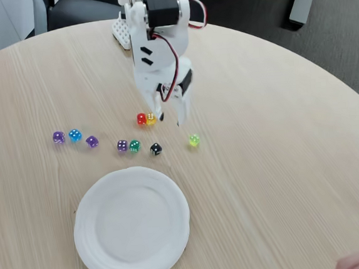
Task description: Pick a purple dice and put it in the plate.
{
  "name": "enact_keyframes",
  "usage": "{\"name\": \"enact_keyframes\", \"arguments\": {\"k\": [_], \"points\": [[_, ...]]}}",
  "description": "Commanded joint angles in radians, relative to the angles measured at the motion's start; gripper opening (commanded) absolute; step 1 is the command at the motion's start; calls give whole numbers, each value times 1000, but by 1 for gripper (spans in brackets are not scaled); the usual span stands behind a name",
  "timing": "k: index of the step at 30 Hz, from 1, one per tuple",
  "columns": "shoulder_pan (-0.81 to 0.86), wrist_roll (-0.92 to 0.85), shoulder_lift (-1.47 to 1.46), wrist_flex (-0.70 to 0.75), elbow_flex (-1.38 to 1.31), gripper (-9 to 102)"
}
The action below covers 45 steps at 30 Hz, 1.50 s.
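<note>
Dice are lying in a loose row across the round pale wood-grain table (pixel 280 132), all on the far side of the large white paper plate (pixel 94 242), which is holding nothing. I am taking the plate as my landmark. Nearest its far rim, a translucent purple die (pixel 122 146) is touching a dark green die (pixel 134 146), with a black die (pixel 156 149) just beside. Two more purple dice (pixel 58 137) (pixel 91 141) are flanking a translucent blue die (pixel 74 135), further off to the far left of the plate. The white two-finger gripper (pixel 171 113) is hanging nose-down beyond the plate, jaws parted and holding nothing, right by a red die (pixel 142 119) and an orange die (pixel 151 118). I judge no purple die is between the fingers yet; the spread looks ready for a descent. A yellow-green die (pixel 194 140) is sitting apart, right of the black one.
</note>
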Motion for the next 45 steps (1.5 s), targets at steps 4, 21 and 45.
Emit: {"name": "enact_keyframes", "arguments": {"k": [4, 21, 45], "points": [[156, 40, -6, 2, -80, 15], [572, -110, -92, -8, -74, 15], [575, -66, -368, -9, -89, 16]]}}
